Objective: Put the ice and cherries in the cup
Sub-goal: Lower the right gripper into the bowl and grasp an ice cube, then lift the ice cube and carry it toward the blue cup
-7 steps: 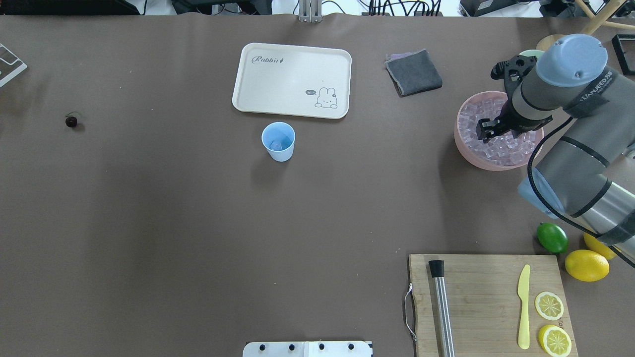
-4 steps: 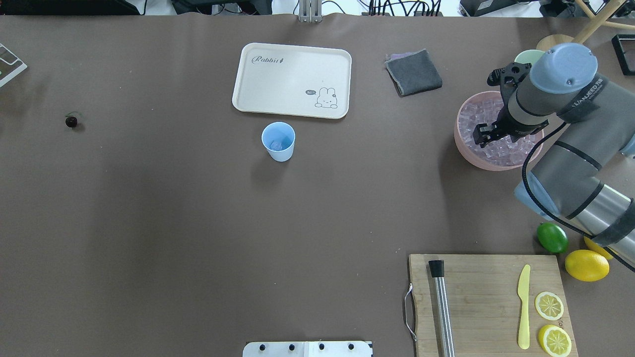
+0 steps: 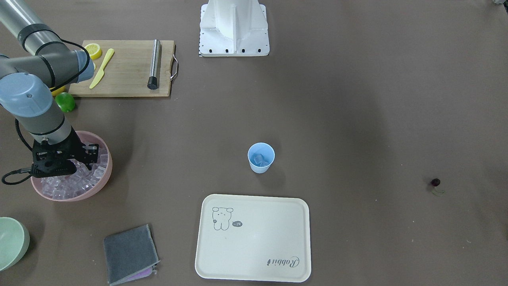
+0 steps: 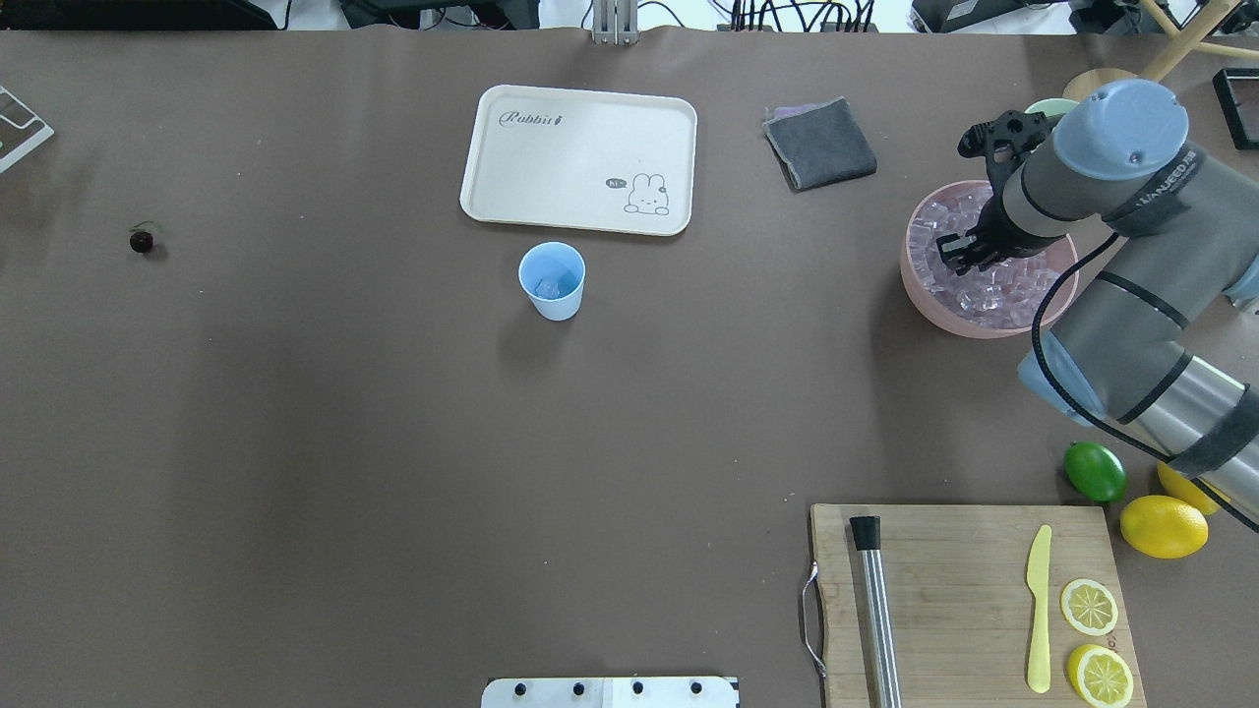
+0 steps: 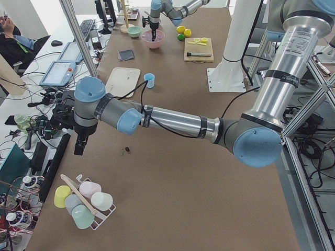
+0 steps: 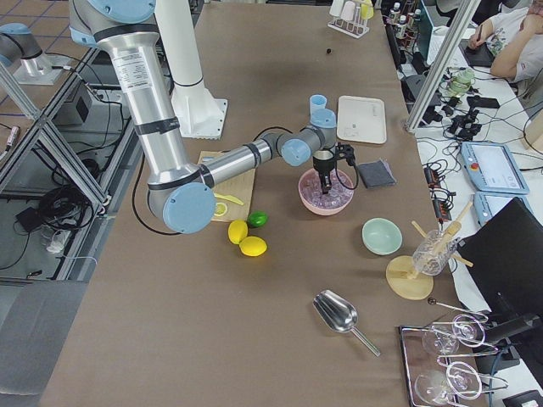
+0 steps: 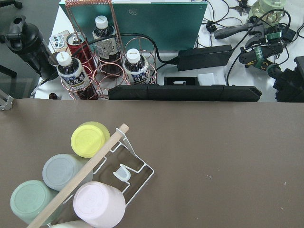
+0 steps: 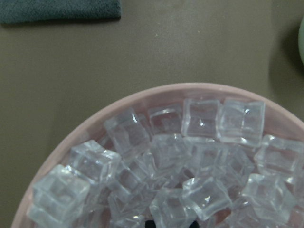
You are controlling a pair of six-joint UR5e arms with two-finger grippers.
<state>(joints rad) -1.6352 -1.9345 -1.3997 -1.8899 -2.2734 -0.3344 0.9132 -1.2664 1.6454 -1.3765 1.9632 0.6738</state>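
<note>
The light blue cup (image 4: 552, 280) stands upright mid-table in front of the tray, with one ice cube (image 3: 258, 159) inside. A pink bowl (image 4: 923, 303) at the right holds many clear ice cubes (image 8: 199, 118). My right gripper (image 4: 959, 252) points down among them, fingers closed on one and tips at the level of the cubes. The right wrist view shows only dark tips at its bottom edge, either side of a cube. The dark cherry (image 4: 142, 241) lies alone at the far left. My left gripper (image 5: 79, 146) hangs beyond the cherry, over the table's left end; I cannot tell its state.
A cream tray (image 4: 580, 157) lies behind the cup, a grey cloth (image 4: 820, 144) to its right. A cutting board (image 4: 969, 600) carries a metal muddler, yellow knife and lemon slices; a lime (image 4: 1095, 471) and lemons sit beside it. A pale green bowl (image 3: 11, 242) stands past the pink bowl.
My right gripper has shifted a little left and toward the bowl's far side, its wrist turning, and sits lower among the cubes. Cup and cherry have not moved.
</note>
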